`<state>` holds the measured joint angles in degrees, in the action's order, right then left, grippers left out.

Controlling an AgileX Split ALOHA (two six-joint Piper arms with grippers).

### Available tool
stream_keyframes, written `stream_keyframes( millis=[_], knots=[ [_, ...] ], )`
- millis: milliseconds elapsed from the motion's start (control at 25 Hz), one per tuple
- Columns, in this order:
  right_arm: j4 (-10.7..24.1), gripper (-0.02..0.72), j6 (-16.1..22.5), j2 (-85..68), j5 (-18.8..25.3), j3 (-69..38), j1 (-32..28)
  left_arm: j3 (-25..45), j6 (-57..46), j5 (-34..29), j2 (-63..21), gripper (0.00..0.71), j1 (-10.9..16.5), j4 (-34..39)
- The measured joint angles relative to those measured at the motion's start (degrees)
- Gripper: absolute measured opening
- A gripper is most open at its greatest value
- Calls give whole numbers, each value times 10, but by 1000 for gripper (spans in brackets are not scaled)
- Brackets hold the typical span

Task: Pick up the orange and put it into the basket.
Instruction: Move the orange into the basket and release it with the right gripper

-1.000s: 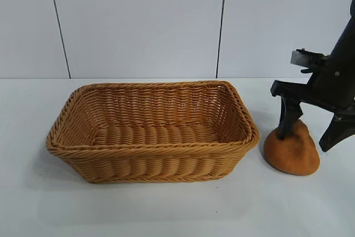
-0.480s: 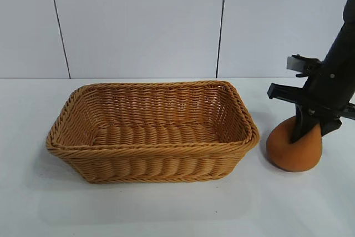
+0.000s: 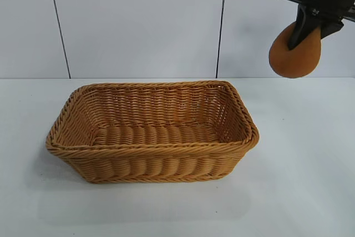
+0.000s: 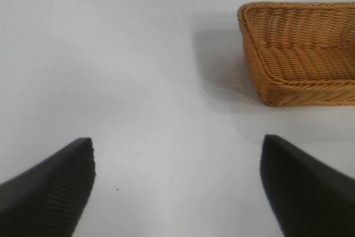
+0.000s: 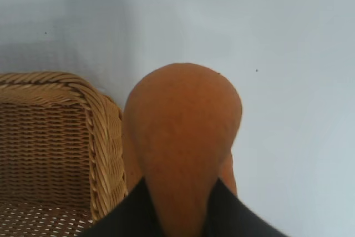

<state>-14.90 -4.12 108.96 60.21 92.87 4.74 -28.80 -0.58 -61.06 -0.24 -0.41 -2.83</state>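
Right gripper jaws pinch orange by its narrow top, bulb hanging below; probably clears wicker basket rim. Left gripper jaws spread, idle.

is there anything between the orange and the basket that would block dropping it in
Nothing visible. The right gripper holds the orange in the air, above and to the right of the basket, whose top is open and whose inside is bare.
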Motion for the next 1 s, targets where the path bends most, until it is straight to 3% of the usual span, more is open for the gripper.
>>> stream_keyframes(
  millis=[160,320,680,1000],
  knots=[
    [-26,45,1,0,8,6,9,0,0,0,0,581,0,0],
    [-36,45,1,0,2,6,62,0,0,0,0,581,0,0],
    [-45,45,6,8,-64,6,215,0,0,0,0,581,0,0],
    [-38,45,17,82,-110,7,265,0,0,0,0,581,0,0]
  ],
)
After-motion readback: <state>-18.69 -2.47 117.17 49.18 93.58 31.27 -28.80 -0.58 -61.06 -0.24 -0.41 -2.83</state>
